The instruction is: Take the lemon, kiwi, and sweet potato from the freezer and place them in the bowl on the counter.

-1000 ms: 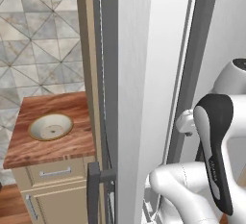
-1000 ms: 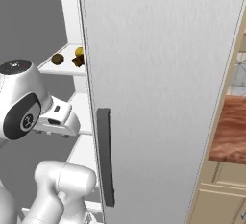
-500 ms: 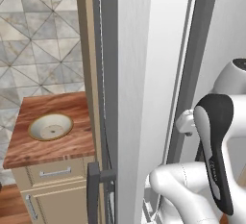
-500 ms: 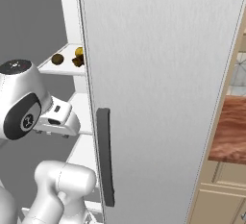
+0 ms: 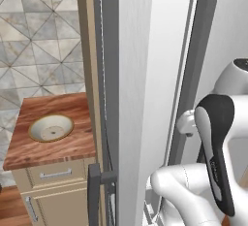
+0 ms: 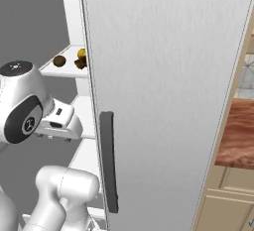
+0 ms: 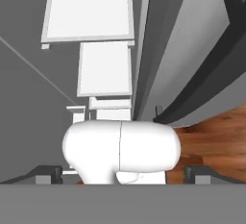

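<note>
The big freezer [image 6: 168, 76] stands tall, and its white-grey door fills the middle of the right base view. A long dark handle [image 6: 108, 161] runs straight up and down on that door. In the left base view the freezer [image 5: 131, 99] shows edge-on, with a second dark handle [image 5: 93, 193] low down.

The counter [image 5: 48, 145] has a red-brown wood top and sits left of the freezer, on a beige cabinet with a drawer [image 5: 55, 174]. The round cream bowl [image 5: 51, 127] sits flat on that top.

The white robot arm [image 6: 30, 111] is bent in front of the open freezer. In the hand view the gripper [image 7: 123, 174] points down past the white shelves [image 7: 89, 9] and the wood floor [image 7: 211, 141]. Its two dark fingertips [image 7: 45, 174] stand far apart, wide open, with nothing between them.

On a white shelf [image 6: 64, 71] up behind the arm lies the yellow lemon [image 6: 82, 53], partly hidden by the door edge. It is well apart from the jaws, higher than the arm's hand. Beside it sit two small dark brown lumps [image 6: 59, 61]. They are too small to tell which way they point.
</note>
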